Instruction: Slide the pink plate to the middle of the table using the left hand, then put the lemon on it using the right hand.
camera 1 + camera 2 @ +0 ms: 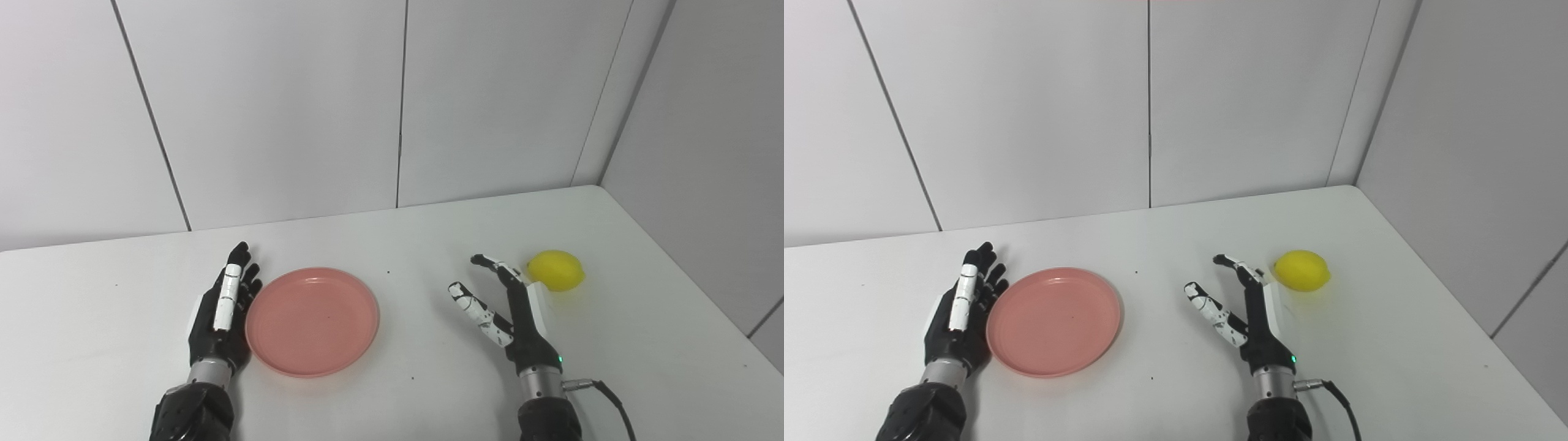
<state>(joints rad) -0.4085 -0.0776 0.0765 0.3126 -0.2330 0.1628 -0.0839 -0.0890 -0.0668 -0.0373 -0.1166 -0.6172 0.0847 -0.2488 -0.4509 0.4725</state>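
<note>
The pink plate (312,320) lies flat on the white table (392,245), left of centre. My left hand (223,306) is open, fingers straight, standing edge-on against the plate's left rim. The yellow lemon (556,270) lies on the table at the right. My right hand (505,306) is open and empty, fingers spread, just left of the lemon and close beside it; I cannot tell whether it touches it. In the right eye view the plate (1053,320), the lemon (1302,270), the left hand (961,312) and the right hand (1246,312) stand the same way.
Grey wall panels (392,104) stand behind the table and along its right edge (692,282). A black cable (612,401) runs from my right wrist. Bare table surface lies between the plate and my right hand.
</note>
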